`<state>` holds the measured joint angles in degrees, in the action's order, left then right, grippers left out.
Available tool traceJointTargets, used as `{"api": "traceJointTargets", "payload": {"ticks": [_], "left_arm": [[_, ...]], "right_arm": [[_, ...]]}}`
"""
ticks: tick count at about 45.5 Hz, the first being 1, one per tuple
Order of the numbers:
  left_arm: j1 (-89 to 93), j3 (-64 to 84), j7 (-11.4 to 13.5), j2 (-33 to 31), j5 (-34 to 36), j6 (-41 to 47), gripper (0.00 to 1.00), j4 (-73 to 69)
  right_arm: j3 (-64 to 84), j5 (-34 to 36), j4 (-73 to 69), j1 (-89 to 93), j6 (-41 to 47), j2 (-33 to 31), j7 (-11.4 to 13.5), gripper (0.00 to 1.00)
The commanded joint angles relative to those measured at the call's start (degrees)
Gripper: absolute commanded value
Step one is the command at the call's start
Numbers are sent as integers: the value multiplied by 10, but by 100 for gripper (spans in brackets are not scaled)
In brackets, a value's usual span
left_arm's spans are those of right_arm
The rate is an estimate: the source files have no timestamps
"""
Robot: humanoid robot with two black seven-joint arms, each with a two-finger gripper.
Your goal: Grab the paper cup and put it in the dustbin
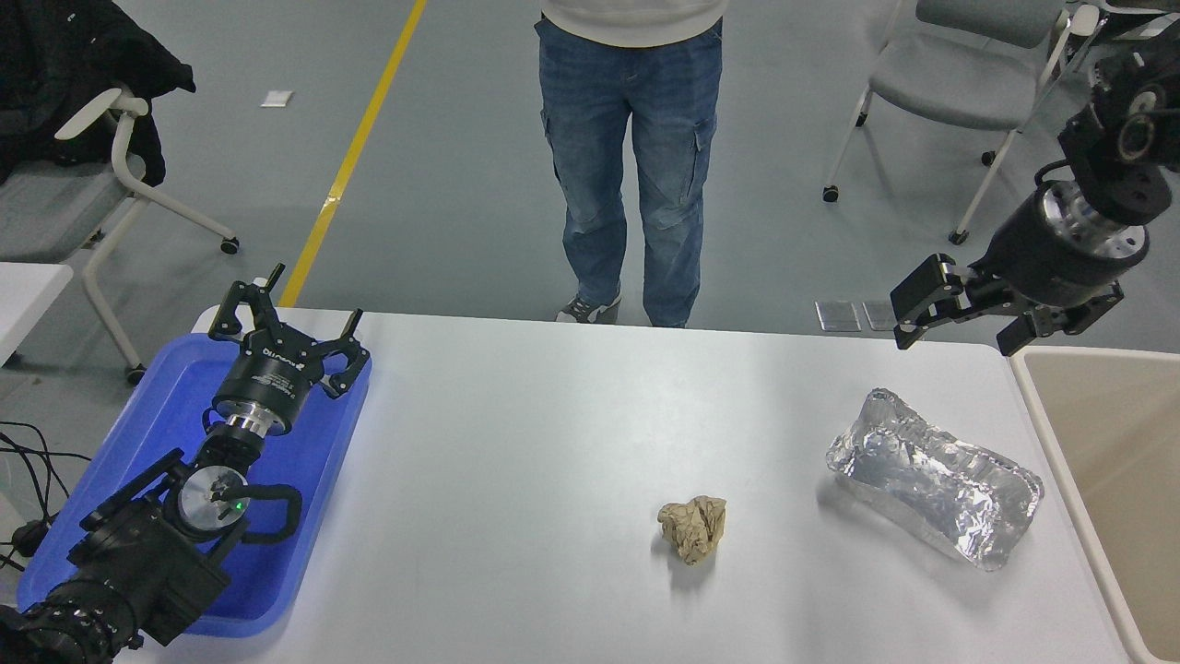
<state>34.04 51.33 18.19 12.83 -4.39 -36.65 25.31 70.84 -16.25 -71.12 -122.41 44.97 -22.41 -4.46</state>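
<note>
The paper cup is out of view; it shows neither on the table nor in either gripper. The dustbin (1060, 461), a beige bin with a pale rim, stands against the table's right edge, and only its left part is in the picture. My right gripper (961, 325) hangs raised above the table's far right corner, just left of the bin's far end. It is open, with nothing between its fingers. My left gripper (290, 309) is parked open over the blue tray (304, 516) at the lower left.
A crumpled brown paper ball (693, 527) lies at the table's middle front. A crinkled silver foil container (933, 475) sits to its right, close to the bin. A person in jeans (631, 157) stands at the far edge. Chairs stand on the floor behind.
</note>
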Motion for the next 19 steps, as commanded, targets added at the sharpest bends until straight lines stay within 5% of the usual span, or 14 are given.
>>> {"api": "traceJointTargets", "payload": {"ticks": [1,19], "left_arm": [[1,1,0,0,0,-1,100,0],[1,0,0,0,0,-1,100,0]], "right_arm": [[-1,0,0,-10,0,15,0,100],[0,-1,4,-11,0,18,0,100]]}}
